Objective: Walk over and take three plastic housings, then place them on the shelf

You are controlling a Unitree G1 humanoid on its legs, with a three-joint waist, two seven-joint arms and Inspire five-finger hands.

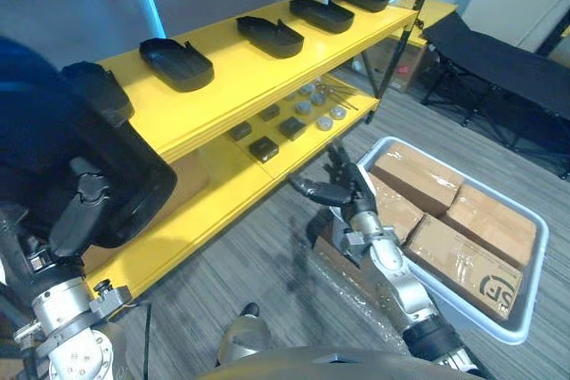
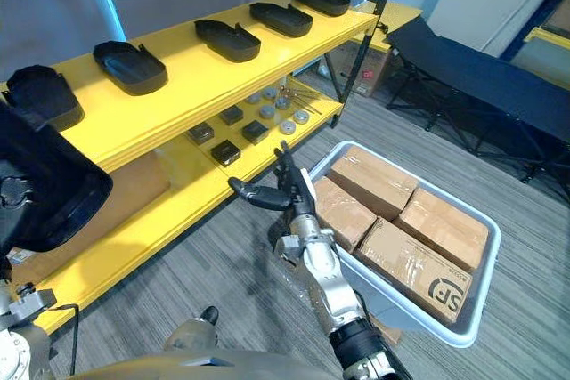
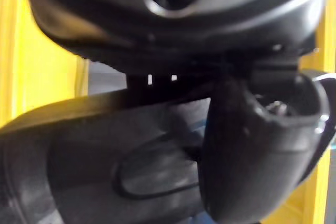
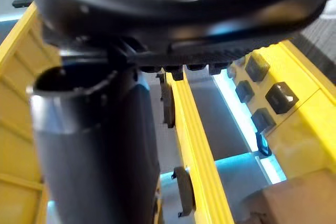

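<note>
beside shelf [image 1: 242,70], left hand [image 1: 82,211] gripping housing [image 1: 62,135]

one dark printed logo [image 2: 445,289] on the top face of the nearest cardboard box [image 2: 405,260] in the pale bin [image 2: 476,304], near the box's corner; letters read SF. no other legible print.

Two head eyes above the yellow shelf [image 1: 240,73], two wrist cameras close against it.
Both eye views look down along the shelf's length and share it; the wrist views face its yellow boards from very near.
</note>
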